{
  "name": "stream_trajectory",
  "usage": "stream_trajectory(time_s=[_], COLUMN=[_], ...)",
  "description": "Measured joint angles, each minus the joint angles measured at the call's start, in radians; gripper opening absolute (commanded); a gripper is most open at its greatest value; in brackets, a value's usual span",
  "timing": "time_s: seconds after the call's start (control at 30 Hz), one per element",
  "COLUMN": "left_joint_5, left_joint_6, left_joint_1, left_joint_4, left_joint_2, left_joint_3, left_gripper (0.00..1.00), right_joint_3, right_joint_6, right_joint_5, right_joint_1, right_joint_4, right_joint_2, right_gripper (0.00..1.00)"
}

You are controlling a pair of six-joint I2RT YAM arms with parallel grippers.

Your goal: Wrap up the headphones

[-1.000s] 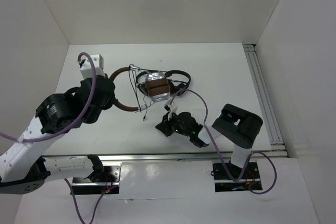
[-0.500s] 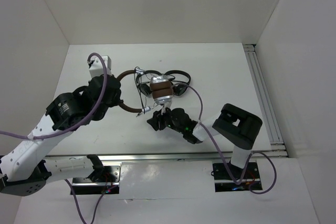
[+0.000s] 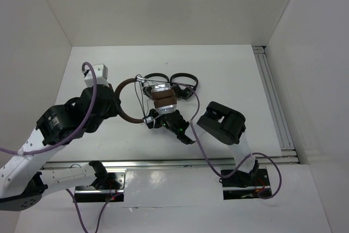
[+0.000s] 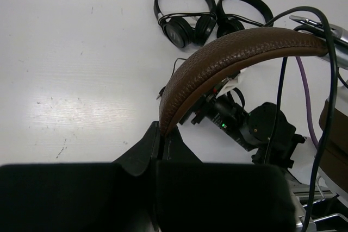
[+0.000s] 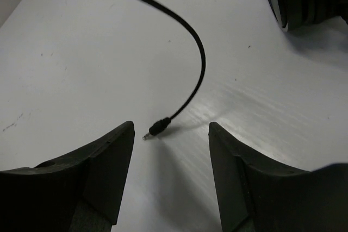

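Observation:
The headphones have a brown headband (image 4: pixel 228 58) and stacked silver-and-brown earcups (image 3: pixel 163 99). My left gripper (image 4: pixel 161 134) is shut on the middle of the headband and holds it off the table; in the top view this gripper (image 3: pixel 115 104) sits at the left side of the brown arc (image 3: pixel 124 117). The thin black cable (image 5: pixel 198 63) loops down to the table, and its plug (image 5: pixel 156 129) lies there between the fingers of my right gripper (image 5: pixel 171 129), which is open and touches nothing. That gripper (image 3: pixel 154 119) is just below the earcups.
Two small all-black folded headphones (image 3: pixel 155 77) (image 3: pixel 184 83) lie side by side behind the earcups. A metal rail (image 3: pixel 272 96) runs along the right edge of the table. White walls close in the left, back and right sides.
My right gripper has opened and moved left, up under the earcups, with the cable plug now lying loose between its fingers. The left arm has shifted slightly, still holding the headband.

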Motion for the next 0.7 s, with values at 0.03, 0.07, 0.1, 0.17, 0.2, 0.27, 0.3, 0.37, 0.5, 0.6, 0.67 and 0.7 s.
stream_trajectory(time_s=[0.03, 0.07, 0.1, 0.17, 0.2, 0.27, 0.3, 0.37, 0.5, 0.6, 0.67, 0.7], left_joint_5=[0.004, 0.007, 0.009, 0.01, 0.011, 0.013, 0.013, 0.013, 0.011, 0.005, -0.002, -0.006], left_joint_6=[0.0, 0.0, 0.0, 0.0, 0.0, 0.0, 0.0, 0.0, -0.002, -0.02, -0.026, -0.027], left_joint_1=[0.0, 0.0, 0.0, 0.0, 0.0, 0.004, 0.006, 0.008, 0.011, 0.019, 0.032, 0.04], left_joint_4=[-0.005, -0.009, -0.011, -0.021, -0.023, -0.026, -0.027, -0.034, -0.042, -0.05, -0.05, -0.049], left_joint_2=[-0.007, -0.011, -0.016, -0.024, -0.028, -0.037, -0.041, -0.047, -0.054, -0.054, -0.048, -0.043], left_joint_3=[-0.006, -0.009, -0.011, -0.012, -0.012, -0.012, -0.012, -0.012, -0.017, -0.023, -0.027, -0.027], left_gripper=[0.0, 0.0, 0.0, 0.0, 0.0, 0.0, 0.0, 0.0, 0.0, 0.0, 0.0, 0.0], right_joint_3=[0.012, 0.029, 0.046, 0.085, 0.105, 0.133, 0.144, 0.153, 0.121, 0.056, -0.005, -0.037], right_joint_6=[0.011, 0.021, 0.029, 0.044, 0.05, 0.056, 0.058, 0.058, 0.084, 0.098, 0.101, 0.1], right_joint_5=[0.008, 0.015, 0.019, 0.025, 0.027, 0.04, 0.049, 0.061, 0.093, 0.125, 0.162, 0.183], right_joint_1=[0.0, 0.0, 0.0, 0.0, 0.003, 0.006, 0.009, 0.016, 0.029, 0.041, 0.059, 0.074], right_joint_4=[0.017, 0.028, 0.037, 0.043, 0.042, 0.032, 0.025, 0.019, 0.031, 0.069, 0.083, 0.086], right_joint_2=[0.016, 0.033, 0.049, 0.08, 0.092, 0.108, 0.114, 0.125, 0.126, 0.101, 0.065, 0.042], right_gripper=[0.65, 0.65, 0.65, 0.65, 0.63, 0.54, 0.47, 0.22, 0.01, 0.0, 0.0, 0.0])
